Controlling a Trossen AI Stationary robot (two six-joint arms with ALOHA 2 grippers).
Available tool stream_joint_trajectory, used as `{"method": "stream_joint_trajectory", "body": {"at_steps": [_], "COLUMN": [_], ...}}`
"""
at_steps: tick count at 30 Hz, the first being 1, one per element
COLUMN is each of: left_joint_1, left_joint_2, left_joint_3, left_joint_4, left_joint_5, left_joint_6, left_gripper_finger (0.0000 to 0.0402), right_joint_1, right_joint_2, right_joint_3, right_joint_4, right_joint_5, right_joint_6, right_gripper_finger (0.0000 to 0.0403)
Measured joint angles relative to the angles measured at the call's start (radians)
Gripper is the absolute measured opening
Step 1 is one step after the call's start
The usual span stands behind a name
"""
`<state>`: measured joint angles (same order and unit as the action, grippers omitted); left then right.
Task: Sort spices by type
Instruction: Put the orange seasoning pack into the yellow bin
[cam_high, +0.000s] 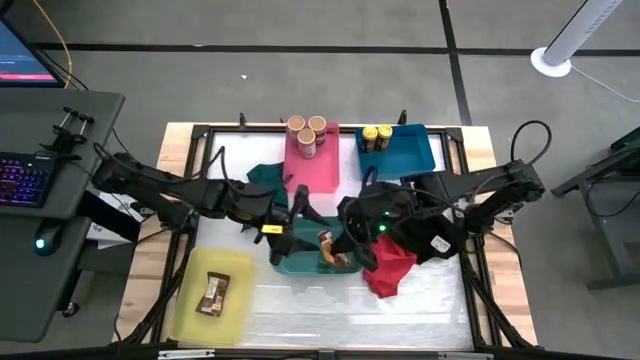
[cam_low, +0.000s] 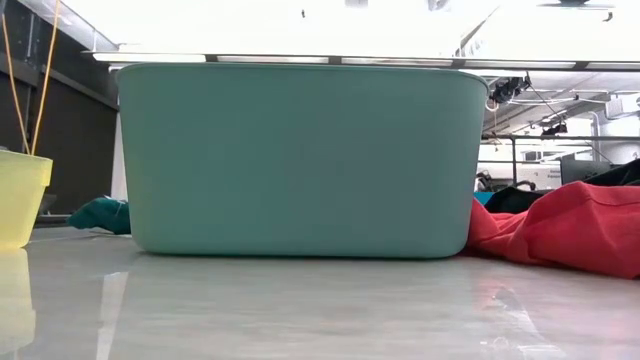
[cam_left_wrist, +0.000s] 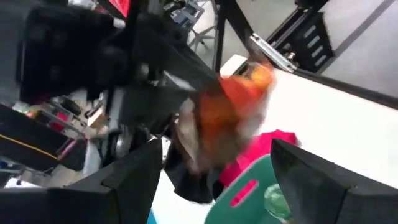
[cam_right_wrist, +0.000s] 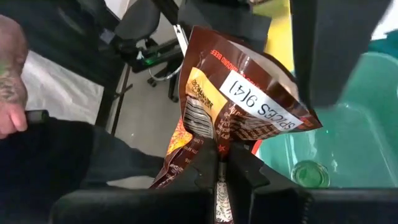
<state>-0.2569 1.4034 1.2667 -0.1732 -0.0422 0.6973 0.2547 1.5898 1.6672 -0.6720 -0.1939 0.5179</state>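
My right gripper (cam_high: 343, 247) is shut on a flat brown spice packet (cam_right_wrist: 239, 106) with a white label, held over the teal bin (cam_high: 300, 265). A green-lidded jar (cam_right_wrist: 310, 173) stands on the floor of that bin. My left gripper (cam_high: 297, 215) hovers open over the bin's left end, and its wrist view shows the packet (cam_left_wrist: 227, 121) ahead of its fingers. Another brown packet (cam_high: 212, 293) lies in the yellow bin (cam_high: 190, 315). Tan-lidded jars (cam_high: 307, 131) stand in the pink bin (cam_high: 318, 170), and yellow-lidded jars (cam_high: 376, 136) in the blue bin (cam_high: 410, 155). My right gripper pinches the brown packet by one end (cam_right_wrist: 214, 165) between its two fingers. The rest of the packet stands out beyond the fingertips, crumpled. It is lifted clear above the teal bin (cam_right_wrist: 348, 143).
A red cloth (cam_high: 390, 268) lies bunched against the teal bin's right side, with a black cloth (cam_high: 432, 240) beyond it. A dark green cloth (cam_high: 265, 178) lies by the pink bin. A person's hand (cam_right_wrist: 9, 81) shows beyond the table. The low view is filled by the teal bin's wall (cam_low: 300, 160).
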Motion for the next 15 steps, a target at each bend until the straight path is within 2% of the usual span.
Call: {"method": "stream_joint_trajectory", "body": {"at_steps": [10,15], "left_joint_1": [-0.025,-0.027], "left_joint_2": [0.028,0.045], "left_joint_3": [-0.001,-0.001], "left_joint_4": [0.031,0.034], "left_joint_5": [0.027,0.033], "left_joint_6": [0.082,0.070], "left_gripper_finger": [0.0285,0.0284], "right_joint_1": [-0.019,-0.019], "right_joint_2": [0.039,0.041], "right_joint_3": [0.000,0.000], "right_joint_4": [0.002,0.031], "right_joint_5": [-0.054,-0.069], "right_joint_6": [-0.005,-0.019], "right_gripper_finger": [0.0007,0.0007]}}
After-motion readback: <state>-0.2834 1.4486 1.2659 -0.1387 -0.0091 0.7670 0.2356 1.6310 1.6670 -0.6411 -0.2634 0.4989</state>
